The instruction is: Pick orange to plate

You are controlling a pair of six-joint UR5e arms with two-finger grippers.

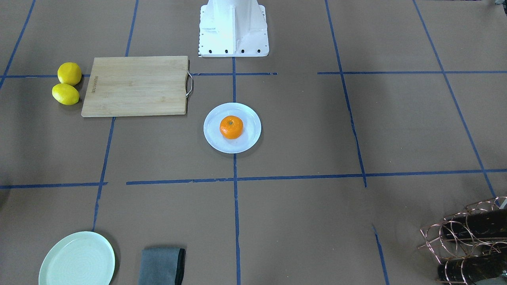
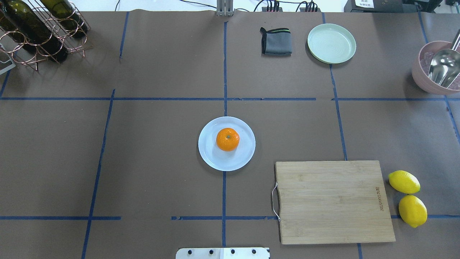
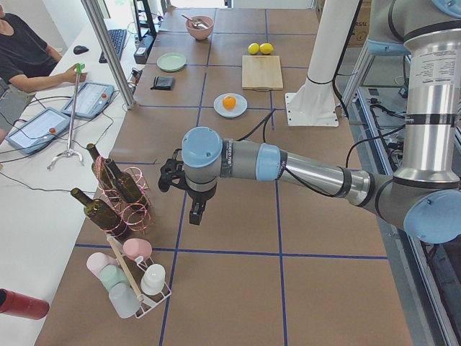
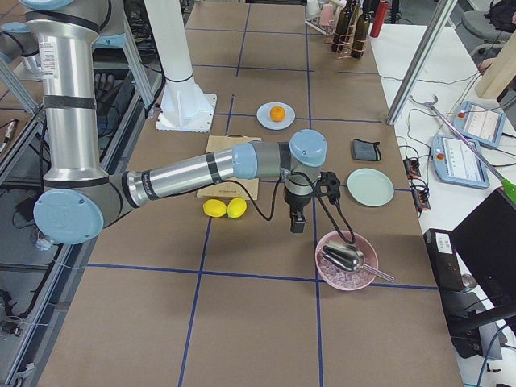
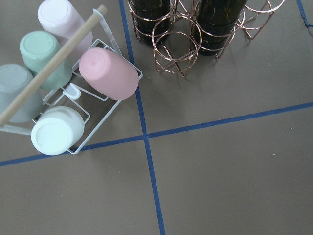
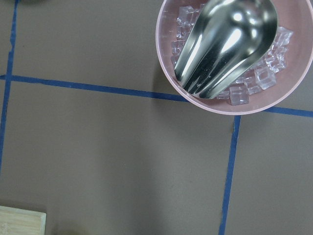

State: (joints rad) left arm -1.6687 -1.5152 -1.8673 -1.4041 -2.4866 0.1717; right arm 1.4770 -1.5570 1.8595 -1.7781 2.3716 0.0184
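The orange (image 2: pixel 228 139) rests in the middle of the pale bluish-white plate (image 2: pixel 212 154) at the table's centre, stem spot up; it shows as well in the front view as the orange (image 1: pixel 231 127) on the plate (image 1: pixel 214 136). Neither arm is near it. My left gripper (image 3: pixel 196 213) hangs over the table's left end beside the wine rack, far from the plate. My right gripper (image 4: pixel 295 222) hangs over the right end between the lemons and the pink bowl. Both show only in the side views, so I cannot tell whether they are open or shut.
A wooden cutting board (image 2: pixel 332 201) lies right of the plate, two lemons (image 2: pixel 404 181) beyond it. A mint-green plate (image 2: pixel 331 43) and grey cloth (image 2: pixel 276 41) sit at the far edge. A pink bowl of ice with a scoop (image 6: pixel 230 49), a wine rack (image 2: pixel 36 32) and a cup rack (image 5: pixel 63 93) stand at the ends.
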